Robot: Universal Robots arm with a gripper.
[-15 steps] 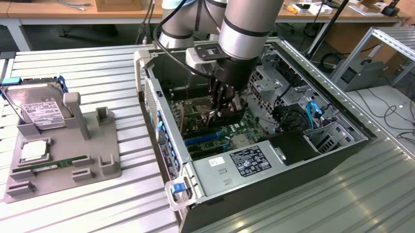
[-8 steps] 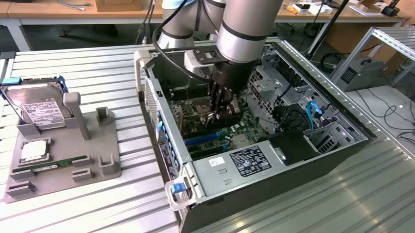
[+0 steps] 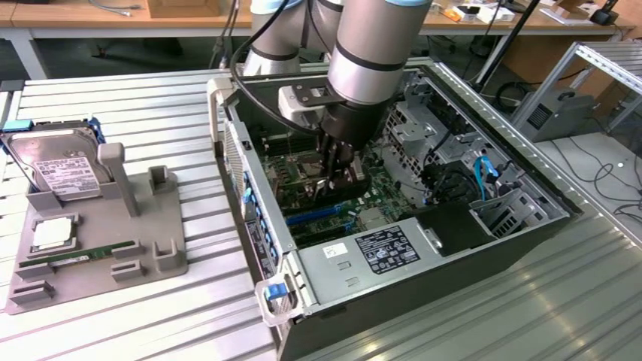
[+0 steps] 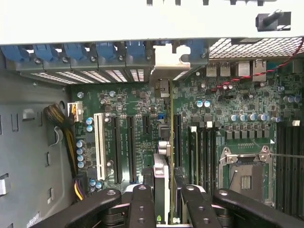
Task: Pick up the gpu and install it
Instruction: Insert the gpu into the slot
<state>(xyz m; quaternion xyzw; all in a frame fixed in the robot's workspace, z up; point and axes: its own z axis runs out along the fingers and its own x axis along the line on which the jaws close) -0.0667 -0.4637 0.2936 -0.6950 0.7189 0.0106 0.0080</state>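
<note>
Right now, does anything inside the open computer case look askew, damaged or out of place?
Nothing stands out. The thin dark expansion card with silver end bracket stands upright in the pincer, parallel to the long slots of the green motherboard; no tilt or damage shows.

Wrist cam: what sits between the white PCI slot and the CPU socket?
The gpu, edge-on in the pincer, with black slots either side; seen in the wrist view.

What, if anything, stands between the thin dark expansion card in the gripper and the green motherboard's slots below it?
Nothing visible does. The gripper grips the gpu, the thin dark card with a silver end bracket, edge-on over the long black slots of the green motherboard. The yellow-and-black cable bundle lies well aside.
</note>
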